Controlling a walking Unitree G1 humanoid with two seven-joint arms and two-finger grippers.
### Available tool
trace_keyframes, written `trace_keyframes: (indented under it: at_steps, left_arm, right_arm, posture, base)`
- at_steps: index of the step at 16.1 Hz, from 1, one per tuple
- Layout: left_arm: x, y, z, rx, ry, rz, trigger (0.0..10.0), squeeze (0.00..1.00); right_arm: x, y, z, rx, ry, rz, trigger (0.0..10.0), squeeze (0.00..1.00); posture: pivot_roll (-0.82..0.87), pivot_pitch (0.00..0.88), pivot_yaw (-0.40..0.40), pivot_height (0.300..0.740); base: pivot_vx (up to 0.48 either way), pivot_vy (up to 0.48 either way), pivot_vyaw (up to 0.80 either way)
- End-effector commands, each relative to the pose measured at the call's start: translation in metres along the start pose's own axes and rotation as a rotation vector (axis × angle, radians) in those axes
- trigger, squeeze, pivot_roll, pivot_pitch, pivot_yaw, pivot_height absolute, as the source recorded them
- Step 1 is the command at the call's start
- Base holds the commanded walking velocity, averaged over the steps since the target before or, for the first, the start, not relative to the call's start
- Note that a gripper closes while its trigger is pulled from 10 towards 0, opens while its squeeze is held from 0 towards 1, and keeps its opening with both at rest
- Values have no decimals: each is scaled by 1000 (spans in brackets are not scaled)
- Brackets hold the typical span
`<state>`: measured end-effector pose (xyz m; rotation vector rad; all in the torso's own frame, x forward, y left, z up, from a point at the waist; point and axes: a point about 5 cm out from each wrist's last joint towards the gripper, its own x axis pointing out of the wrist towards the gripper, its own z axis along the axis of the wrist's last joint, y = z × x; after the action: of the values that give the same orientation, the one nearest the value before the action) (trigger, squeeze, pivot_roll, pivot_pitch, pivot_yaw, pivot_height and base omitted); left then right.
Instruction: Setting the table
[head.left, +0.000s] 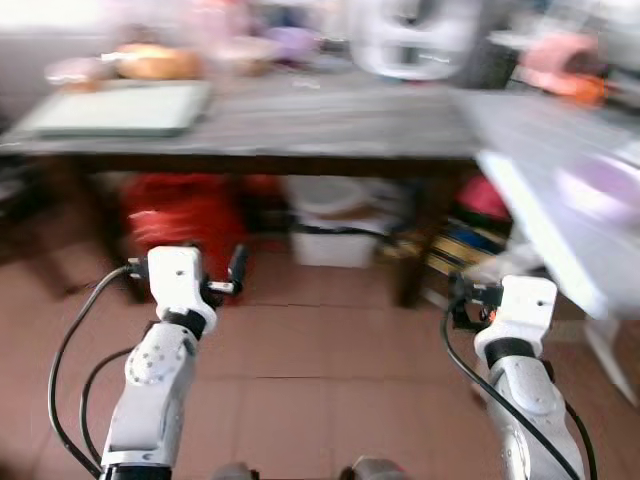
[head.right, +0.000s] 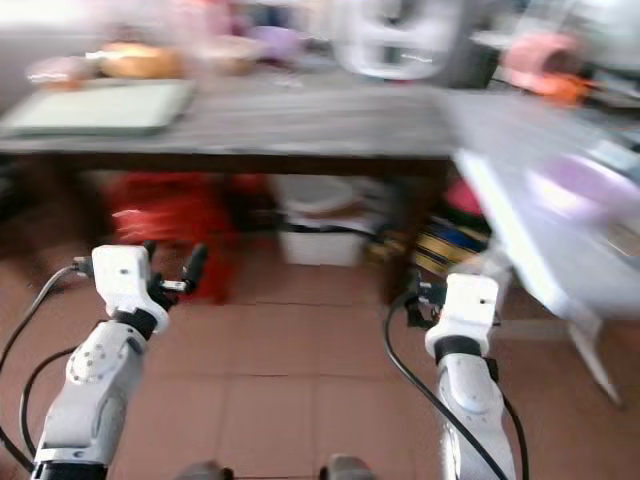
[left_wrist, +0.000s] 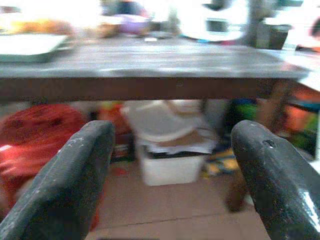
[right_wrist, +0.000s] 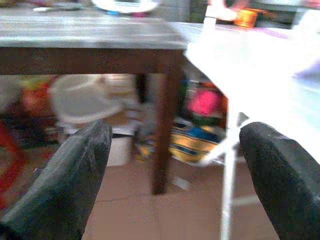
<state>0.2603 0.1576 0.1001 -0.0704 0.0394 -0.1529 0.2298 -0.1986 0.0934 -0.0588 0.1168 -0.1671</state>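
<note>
From my remote seat, I held the left gripper (left_wrist: 170, 175) spread and empty, low before the dark wooden surface (head.left: 330, 125), where a pale flat tray (head.left: 120, 108) lay at its left end. The right gripper (right_wrist: 175, 175) was likewise apart, carrying nothing, probably because I was approaching; blur hid the tableware.

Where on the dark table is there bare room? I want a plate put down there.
The dark table looks bare across its middle and front, between the pale green tray on the robot's left and the white table on its right. The back edge is crowded with blurred bowls and a white appliance. Both grippers, left gripper and right gripper, are open and hold nothing.
</note>
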Motion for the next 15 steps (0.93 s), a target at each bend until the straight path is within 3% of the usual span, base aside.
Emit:
trace_keyframes:
  at_steps: [1,10,15]
  left_arm:
    - [1,-4,2,0,-9,-22,10000,0]
    - [3,-6,4,2,-7,-24,10000,0]
    - [4,-10,3,-6,-7,-30,10000,0]
  right_arm:
    - [1,0,2,-11,-7,1,10000,0]
    - [4,12,6,-7,-49,47,10000,0]
    - [5,8,5,-6,-44,34,10000,0]
  posture:
    - [-44,0,10,740]
    - [-31,0,27,740]
    - [-37,0,28,740]
  base:
    - [0,0,0]
    - [0,-425,0]
    - [0,-466,0]
